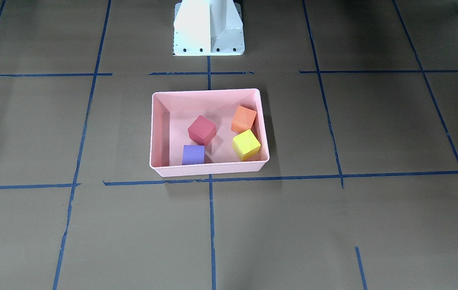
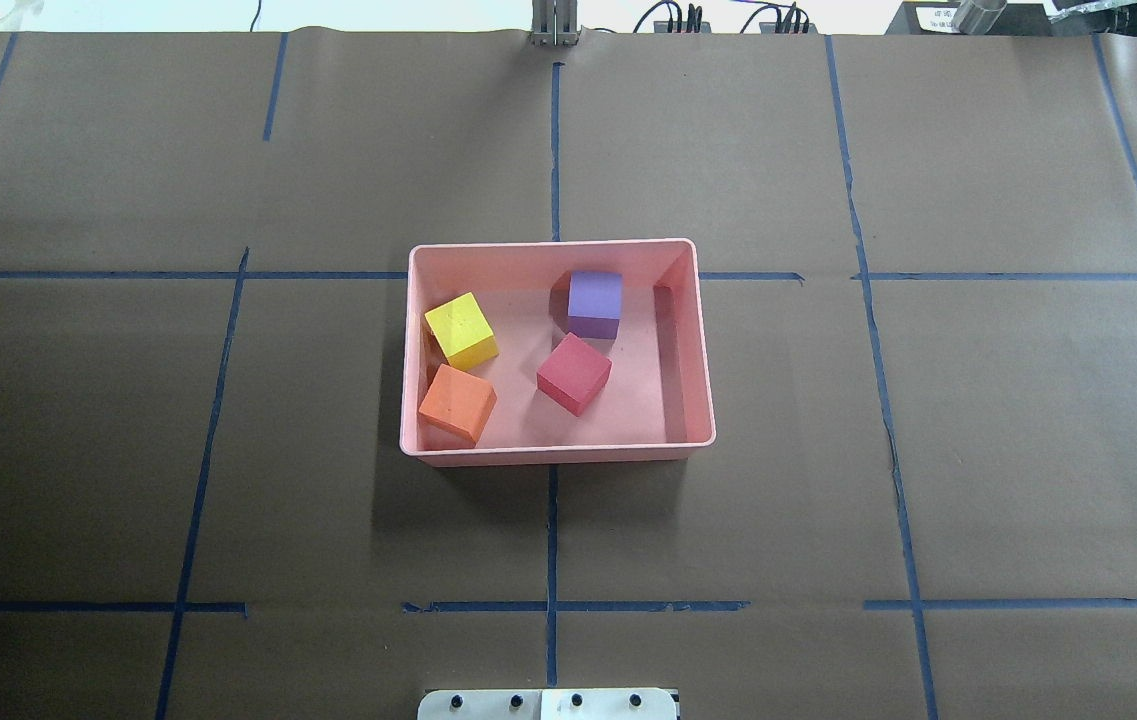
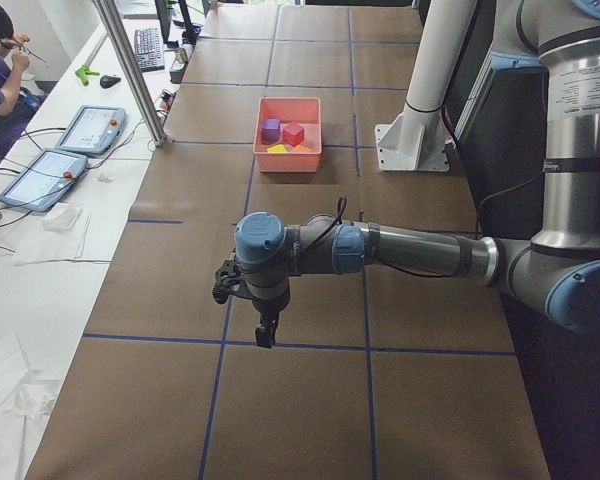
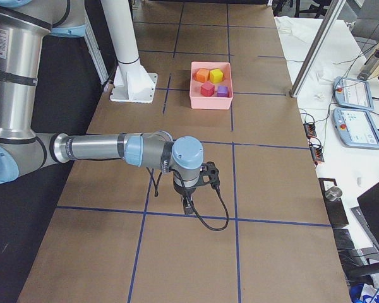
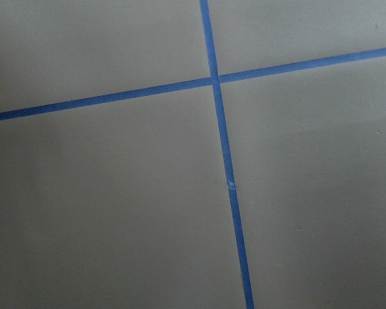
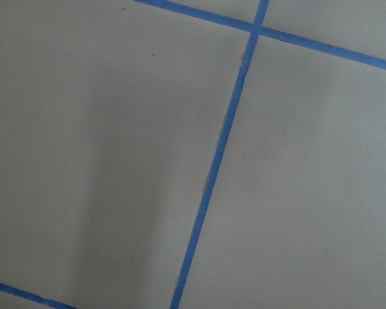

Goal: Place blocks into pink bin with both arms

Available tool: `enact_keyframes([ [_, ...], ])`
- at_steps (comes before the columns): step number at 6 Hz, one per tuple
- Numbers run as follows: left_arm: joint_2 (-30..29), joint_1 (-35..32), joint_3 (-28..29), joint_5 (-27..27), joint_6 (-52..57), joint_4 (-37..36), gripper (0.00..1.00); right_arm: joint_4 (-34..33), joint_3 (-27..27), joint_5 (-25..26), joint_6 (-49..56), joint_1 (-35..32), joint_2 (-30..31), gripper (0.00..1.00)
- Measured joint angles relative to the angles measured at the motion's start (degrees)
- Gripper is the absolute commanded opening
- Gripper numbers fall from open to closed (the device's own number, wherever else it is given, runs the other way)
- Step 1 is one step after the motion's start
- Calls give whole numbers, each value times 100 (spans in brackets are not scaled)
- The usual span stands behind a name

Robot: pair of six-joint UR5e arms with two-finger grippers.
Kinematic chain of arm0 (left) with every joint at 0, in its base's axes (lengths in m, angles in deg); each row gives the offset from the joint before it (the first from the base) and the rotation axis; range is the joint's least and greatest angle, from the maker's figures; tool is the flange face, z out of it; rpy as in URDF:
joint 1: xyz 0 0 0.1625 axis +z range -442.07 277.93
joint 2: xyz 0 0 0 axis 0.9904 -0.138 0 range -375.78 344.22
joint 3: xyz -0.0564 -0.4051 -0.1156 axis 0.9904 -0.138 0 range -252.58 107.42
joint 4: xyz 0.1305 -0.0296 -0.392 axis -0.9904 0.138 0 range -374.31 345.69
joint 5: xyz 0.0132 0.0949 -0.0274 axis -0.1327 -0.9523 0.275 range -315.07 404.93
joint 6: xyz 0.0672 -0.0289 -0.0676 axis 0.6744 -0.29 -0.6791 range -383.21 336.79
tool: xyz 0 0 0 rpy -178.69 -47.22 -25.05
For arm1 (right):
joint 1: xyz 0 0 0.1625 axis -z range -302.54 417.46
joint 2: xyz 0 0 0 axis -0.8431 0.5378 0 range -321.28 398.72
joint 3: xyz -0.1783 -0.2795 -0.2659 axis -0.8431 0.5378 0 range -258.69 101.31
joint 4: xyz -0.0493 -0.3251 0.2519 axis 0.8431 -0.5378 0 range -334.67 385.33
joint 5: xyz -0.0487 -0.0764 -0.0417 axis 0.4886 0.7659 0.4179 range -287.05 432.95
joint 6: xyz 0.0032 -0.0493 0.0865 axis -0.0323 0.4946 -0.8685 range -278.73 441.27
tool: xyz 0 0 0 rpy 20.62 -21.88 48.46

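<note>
In the front-facing view the pink bin (image 1: 206, 172) sits on the brown tabletop (image 1: 374, 129), a little nearer than the white pedestal base (image 1: 208, 28), and all four cubes lie inside it: the red block (image 1: 202, 129) is tilted near the middle, the purple block (image 1: 193, 154) is against the near wall, and the orange block (image 1: 243, 119) and yellow-green block (image 1: 246, 144) are just beside each other along the right wall. In the overhead view the bin straddles one of the blue tape lines (image 2: 552, 520), with yellow-green and orange on its left side, purple by the far wall and red nearer the centre. In the exterior left view the left arm (image 3: 410, 250) reaches out high over the tabletop, well apart from the bin, its left end effector (image 3: 265, 335) pointing down over a tape line; I cannot tell how far apart its fingers stand or whether it grips anything. In the exterior right view the right arm (image 4: 95, 149) is stretched out likewise, far from the bin, and the right end effector (image 4: 188, 207) points down near a tape line; its opening cannot be told either. Both wrist views show only brown paper and crossing blue tape
</note>
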Motion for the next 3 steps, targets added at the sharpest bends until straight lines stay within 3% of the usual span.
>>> enact_keyframes([
  [3,150,9,-80,-5,16,22,100,0,0,-7,2,2,0,100],
])
